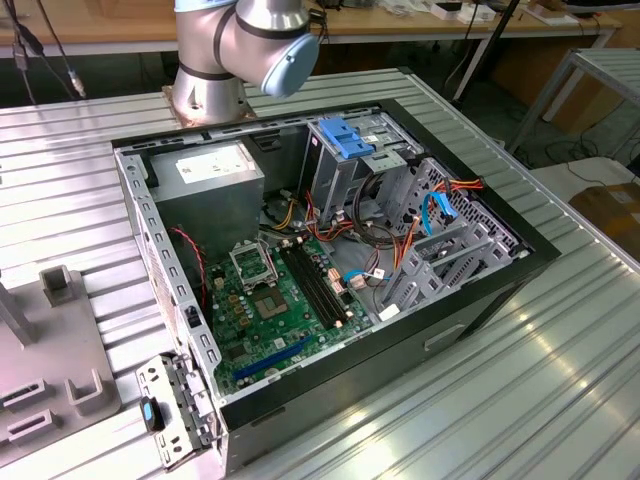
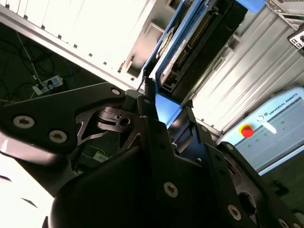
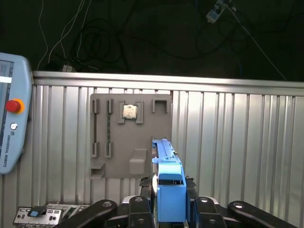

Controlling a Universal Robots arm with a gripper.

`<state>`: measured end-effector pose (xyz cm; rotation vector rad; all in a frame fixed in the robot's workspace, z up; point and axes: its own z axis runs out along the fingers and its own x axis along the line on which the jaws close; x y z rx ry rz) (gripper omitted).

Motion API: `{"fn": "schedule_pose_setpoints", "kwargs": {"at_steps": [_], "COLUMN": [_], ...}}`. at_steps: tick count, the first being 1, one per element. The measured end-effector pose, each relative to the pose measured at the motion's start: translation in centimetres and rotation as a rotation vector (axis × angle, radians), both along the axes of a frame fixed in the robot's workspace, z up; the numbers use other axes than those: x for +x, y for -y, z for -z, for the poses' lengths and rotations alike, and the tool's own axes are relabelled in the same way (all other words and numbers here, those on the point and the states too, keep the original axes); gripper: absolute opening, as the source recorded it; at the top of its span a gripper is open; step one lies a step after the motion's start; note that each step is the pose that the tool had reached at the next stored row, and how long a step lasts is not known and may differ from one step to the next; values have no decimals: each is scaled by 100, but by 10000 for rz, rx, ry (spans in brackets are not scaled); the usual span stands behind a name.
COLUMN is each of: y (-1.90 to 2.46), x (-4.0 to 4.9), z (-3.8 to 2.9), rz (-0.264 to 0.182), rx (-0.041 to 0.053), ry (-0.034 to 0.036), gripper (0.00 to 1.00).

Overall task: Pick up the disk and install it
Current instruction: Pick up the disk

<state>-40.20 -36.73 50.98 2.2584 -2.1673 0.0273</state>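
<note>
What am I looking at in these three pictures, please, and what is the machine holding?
This is one robot arm mounted on a ribbed metal table. The exterior view is taken from a camera off the arm. It shows an open computer case lying on that table, with its circuit board exposed. The two wrist views come from cameras that ride on the arm. In both, the gripper is closed on the disk, a dark drive framed by blue rails. Beyond it, the first wrist view shows a grey holder plate lying on the table and a control pendant with a red button beside it.
</note>
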Motion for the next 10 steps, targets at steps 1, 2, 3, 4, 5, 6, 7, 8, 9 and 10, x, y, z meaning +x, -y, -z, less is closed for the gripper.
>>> {"fn": "schedule_pose_setpoints", "kwargs": {"at_steps": [1,2,3,4,5,6,7,8,9,10], "y": [0,0,0,0,0,0,0,0,0,0], "x": [56,97,152,206,254,294,360,407,441,487], "z": [1,0,0,1,0,0,1,1,0,0], "rz": [-1,-1,-1,-1,-1,-1,0,0,-1,-1], "rx": [1,0,0,1,1,0,1,1,1,0], "ry": [2,1,0,2,1,0,1,1,0,0], "gripper": [36,36,36,36,36,36,36,36,36,36]}}
